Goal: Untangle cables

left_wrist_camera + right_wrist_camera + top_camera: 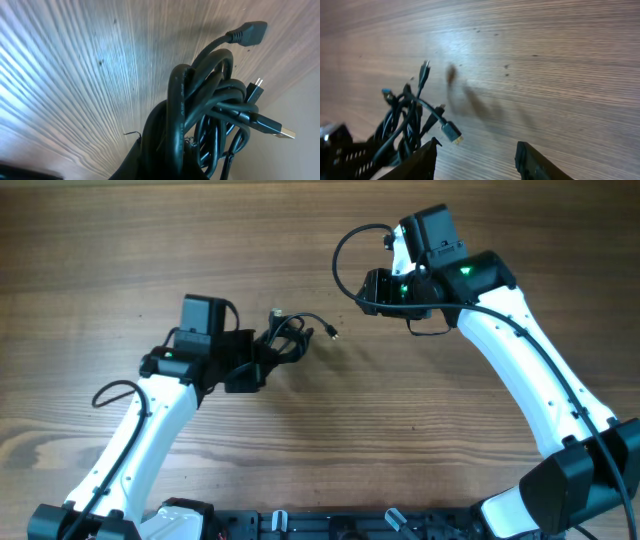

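Observation:
The cables [287, 335] are a bunch of thin black cords left of the table's centre, and one plug end [330, 332] trails off to the right. My left gripper [260, 360] is shut on the bundle's left side. In the left wrist view the cords [200, 100] loop up out of the jaws, with a gold-tipped plug [280, 131] sticking out to the right. My right gripper [366, 292] hovers open to the upper right, apart from the bundle. In the right wrist view its fingers [427, 152] stand wide with only bare wood between them, and the cables [405, 117] lie to their left.
The wooden table [120, 250] spreads all round. A thicker black arm cable [345, 245] loops off the right wrist. The left arm's gripper body [340, 150] shows at the lower left of the right wrist view. Both arm bases stand at the near edge.

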Controlling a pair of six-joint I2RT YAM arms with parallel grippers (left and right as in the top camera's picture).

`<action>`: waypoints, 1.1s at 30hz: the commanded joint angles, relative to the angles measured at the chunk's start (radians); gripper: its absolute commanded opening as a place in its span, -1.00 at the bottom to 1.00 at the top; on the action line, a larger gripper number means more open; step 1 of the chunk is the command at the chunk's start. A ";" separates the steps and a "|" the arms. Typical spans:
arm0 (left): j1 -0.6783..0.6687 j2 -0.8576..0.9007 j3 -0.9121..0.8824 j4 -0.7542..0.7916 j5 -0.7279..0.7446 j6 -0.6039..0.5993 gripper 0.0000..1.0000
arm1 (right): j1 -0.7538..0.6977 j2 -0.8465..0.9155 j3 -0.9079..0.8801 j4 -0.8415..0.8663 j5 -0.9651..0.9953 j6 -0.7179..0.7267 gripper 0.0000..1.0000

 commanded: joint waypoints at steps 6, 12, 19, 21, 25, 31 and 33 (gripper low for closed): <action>-0.026 -0.014 0.003 0.005 -0.098 -0.265 0.90 | 0.001 -0.017 0.020 -0.019 0.062 0.029 0.08; -0.026 -0.014 0.003 -0.098 -0.343 0.046 0.88 | 0.001 -0.017 0.020 -0.022 0.062 0.026 0.15; -0.026 -0.014 0.003 -0.068 -0.420 0.797 0.23 | 0.001 -0.017 0.020 -0.021 0.063 0.002 0.23; -0.029 -0.014 0.003 -0.087 -0.421 0.882 0.13 | 0.001 -0.016 0.020 -0.020 0.063 0.000 0.25; -0.058 -0.013 0.003 -0.192 -0.431 1.082 0.06 | 0.001 -0.016 0.020 -0.023 0.066 -0.026 0.31; -0.129 -0.013 -0.003 -0.252 -0.431 1.122 -0.42 | 0.001 -0.013 0.020 -0.024 0.066 -0.037 0.34; -0.161 -0.010 -0.015 -0.238 -0.435 1.138 -0.41 | 0.001 -0.013 0.020 -0.027 0.066 -0.045 0.35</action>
